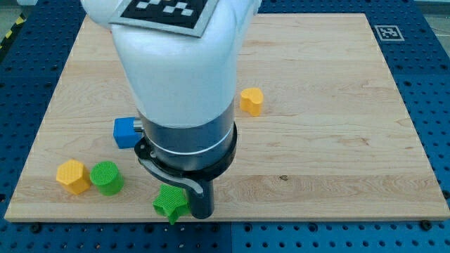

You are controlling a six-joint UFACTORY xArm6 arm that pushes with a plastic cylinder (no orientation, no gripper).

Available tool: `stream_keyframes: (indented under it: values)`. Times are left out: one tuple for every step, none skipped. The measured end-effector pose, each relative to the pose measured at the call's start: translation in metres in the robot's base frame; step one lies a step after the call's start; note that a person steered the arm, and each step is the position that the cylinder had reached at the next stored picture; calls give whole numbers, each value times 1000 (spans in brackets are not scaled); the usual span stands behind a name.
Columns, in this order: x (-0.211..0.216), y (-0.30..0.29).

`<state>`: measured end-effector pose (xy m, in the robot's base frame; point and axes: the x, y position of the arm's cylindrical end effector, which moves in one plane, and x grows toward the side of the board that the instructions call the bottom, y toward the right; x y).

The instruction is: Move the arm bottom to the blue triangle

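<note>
A blue block (125, 131) shows at the view's left, half hidden behind the arm's white and black body (184, 91), so its shape cannot be made out. My tip (202, 213) rests on the board near the view's bottom edge, touching the right side of a green star block (169, 203). The blue block lies up and to the left of my tip, well apart from it.
A green cylinder (107, 177) and a yellow hexagon block (73, 176) stand side by side at the view's bottom left. Another yellow block (252, 101) sits right of the arm. The wooden board (337, 140) ends just below my tip.
</note>
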<state>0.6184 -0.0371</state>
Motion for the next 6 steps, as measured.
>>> stream_keyframes:
  values:
    - [-19,0]
    - [-28,0]
    - [-47,0]
    - [-57,0]
    - [-70,-5]
    - [-71,-35]
